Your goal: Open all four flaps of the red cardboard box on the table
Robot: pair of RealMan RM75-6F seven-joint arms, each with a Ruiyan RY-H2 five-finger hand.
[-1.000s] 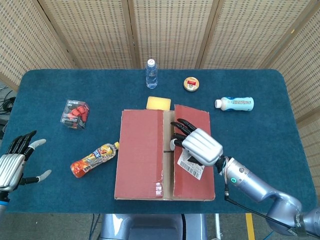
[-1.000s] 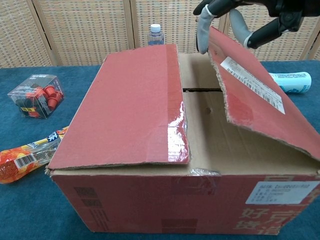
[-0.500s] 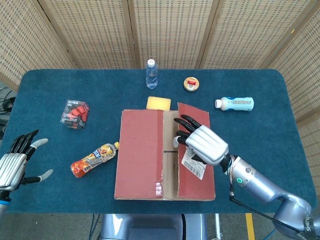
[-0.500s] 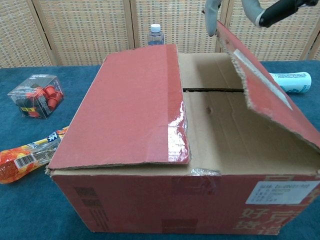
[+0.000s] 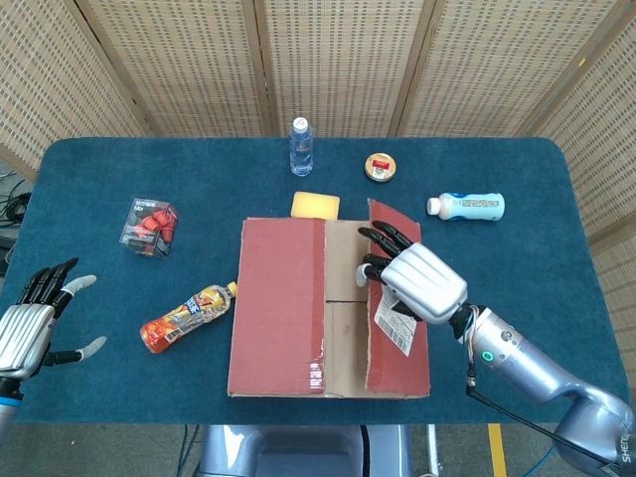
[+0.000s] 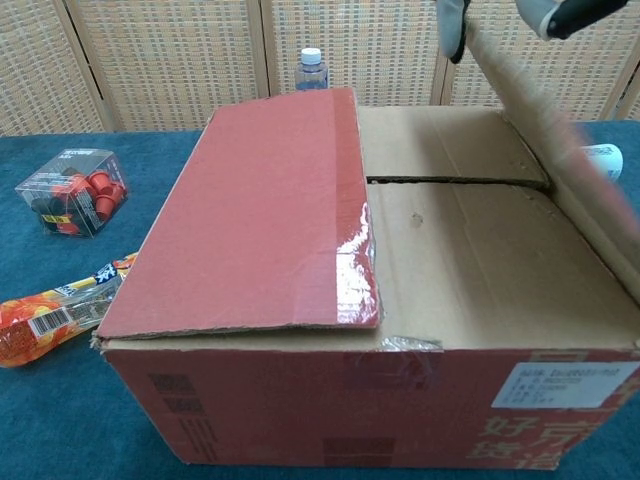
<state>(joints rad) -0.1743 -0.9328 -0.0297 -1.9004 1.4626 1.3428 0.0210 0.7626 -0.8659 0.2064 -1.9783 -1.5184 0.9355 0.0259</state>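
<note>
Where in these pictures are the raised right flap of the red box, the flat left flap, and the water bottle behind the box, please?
raised right flap (image 5: 396, 350), head view, on its red outer face near the front.
flat left flap (image 6: 265, 215), chest view, middle of its red top.
water bottle (image 5: 301, 147), head view, on its clear body.

One red box (image 5: 283, 303), three bottles (image 5: 300, 146) (image 5: 467, 206) (image 5: 187, 317), one tin (image 5: 380, 166), one sponge (image 5: 315, 205), one clear container (image 5: 149, 226), two robot hands (image 5: 422, 283) (image 5: 25, 333)

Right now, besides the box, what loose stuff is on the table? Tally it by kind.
Bottles: 3, a clear one, a white one lying down, an orange one lying down
Clear cube of red bits: 1
Round tin: 1
Yellow block: 1, behind the box
Total: 6
</note>
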